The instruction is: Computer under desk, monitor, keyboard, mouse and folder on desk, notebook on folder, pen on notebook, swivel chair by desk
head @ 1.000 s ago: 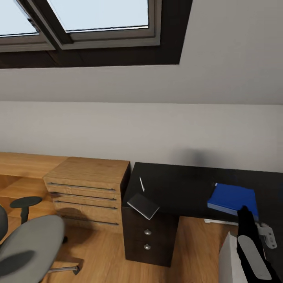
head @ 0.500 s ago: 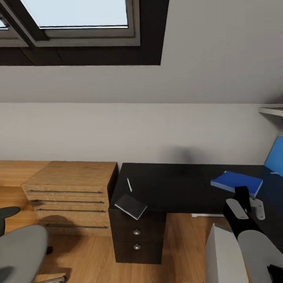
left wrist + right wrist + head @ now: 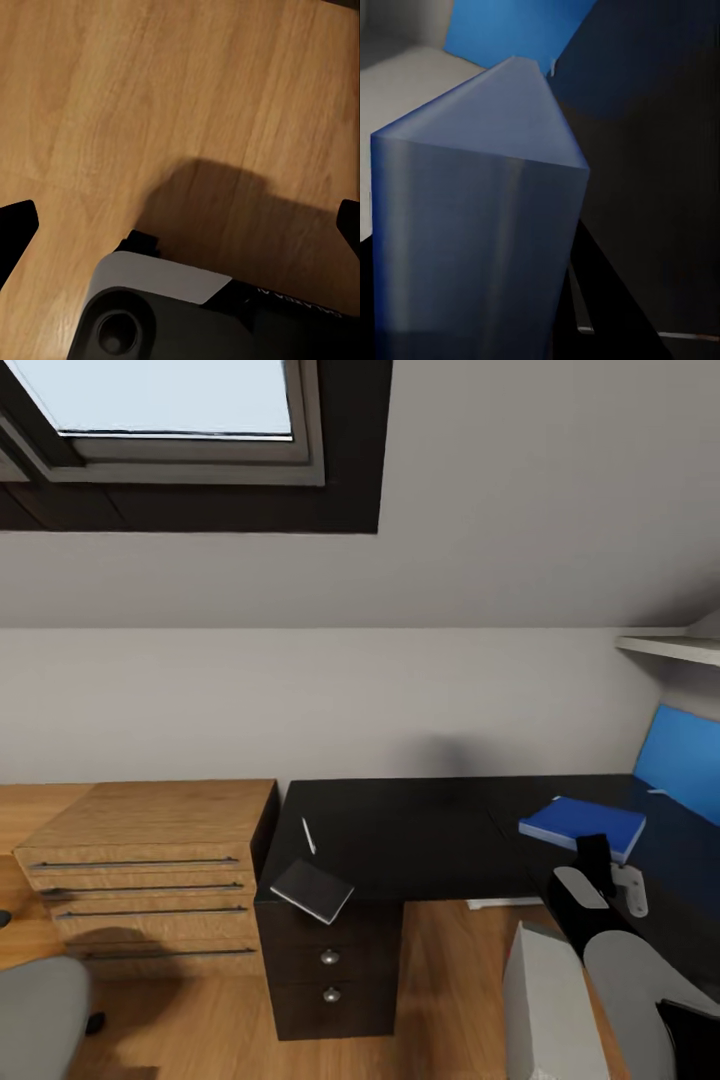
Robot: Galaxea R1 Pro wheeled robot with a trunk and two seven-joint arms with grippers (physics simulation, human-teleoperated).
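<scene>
Overhead, at the upper left of the head view, a skylight [image 3: 170, 400] sat in the sloped ceiling above the grey wall. Below it the desk [image 3: 420, 830] stretched across the middle of the frame, with the notebook [image 3: 312, 890] lying at its near left corner, partly over the edge, and the pen [image 3: 309, 836] just behind it. Well apart, toward the right, the folder [image 3: 583, 825] was held in the right gripper above the desk near a blue panel [image 3: 683, 763]. A wooden drawer unit [image 3: 150, 870] stood beside the desk at left. The right gripper [image 3: 600, 870] reached in at lower right, its fingers closed on the folder. The left gripper [image 3: 180, 225] hung spread over the wood floor [image 3: 150, 90].
</scene>
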